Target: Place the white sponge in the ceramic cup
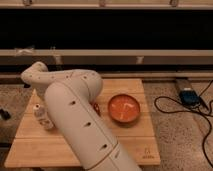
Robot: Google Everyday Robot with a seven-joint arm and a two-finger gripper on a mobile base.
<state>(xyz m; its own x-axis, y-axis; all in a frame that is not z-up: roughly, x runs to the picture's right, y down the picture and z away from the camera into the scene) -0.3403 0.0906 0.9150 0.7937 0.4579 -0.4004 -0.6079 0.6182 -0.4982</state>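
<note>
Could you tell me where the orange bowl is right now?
In the camera view, the bowl sits on the board's right half, just right of the arm, which hides the gripper behind it.

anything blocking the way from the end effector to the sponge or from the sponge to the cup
Cannot tell: the arm hides the end effector, sponge and cup. Only a white bottle left of it and an orange bowl right of it show.

A small white bottle (46,122) stands upright at the frame's left-centre; the white sponge is hidden.
</note>
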